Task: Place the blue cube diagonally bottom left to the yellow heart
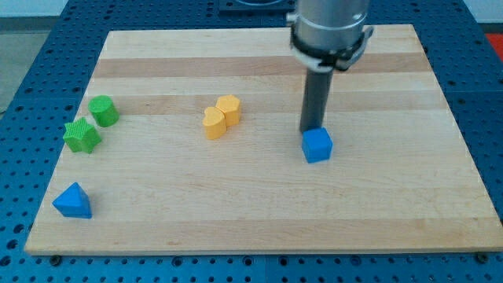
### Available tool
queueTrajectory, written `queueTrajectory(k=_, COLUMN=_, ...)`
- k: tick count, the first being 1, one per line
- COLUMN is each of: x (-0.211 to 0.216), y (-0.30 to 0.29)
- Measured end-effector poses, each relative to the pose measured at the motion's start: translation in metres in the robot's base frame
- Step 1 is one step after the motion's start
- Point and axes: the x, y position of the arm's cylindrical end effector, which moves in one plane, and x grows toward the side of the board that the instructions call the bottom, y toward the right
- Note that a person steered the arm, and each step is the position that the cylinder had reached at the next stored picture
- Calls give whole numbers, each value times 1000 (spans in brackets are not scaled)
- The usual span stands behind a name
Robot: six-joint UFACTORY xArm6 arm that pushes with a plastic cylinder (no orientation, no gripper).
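Note:
The blue cube [317, 145] lies right of the board's middle. The yellow heart [213, 123] lies to its left, near the board's centre, touching a yellow hexagonal block [229, 110] at its upper right. My tip [311, 130] is at the cube's top edge, just behind it and touching or nearly touching it. The dark rod rises from there to the arm's grey body at the view's top.
A green cylinder [104, 111] and a green star [82, 136] lie at the view's left. A blue triangle [73, 201] lies at the bottom left. All are on the wooden board [393, 212], which sits on a blue perforated table.

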Motion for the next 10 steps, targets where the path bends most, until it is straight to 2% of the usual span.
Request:
queueTrajectory(k=1, x=23, y=-15)
queueTrajectory(k=2, x=3, y=-2)
queueTrajectory(k=3, x=-36, y=12)
queueTrajectory(k=4, x=-54, y=62)
queueTrajectory(k=6, x=-63, y=84)
queueTrajectory(k=7, x=-56, y=84)
queueTrajectory(k=8, x=-1, y=55)
queueTrajectory(k=9, x=38, y=0)
queueTrajectory(k=10, x=65, y=-21)
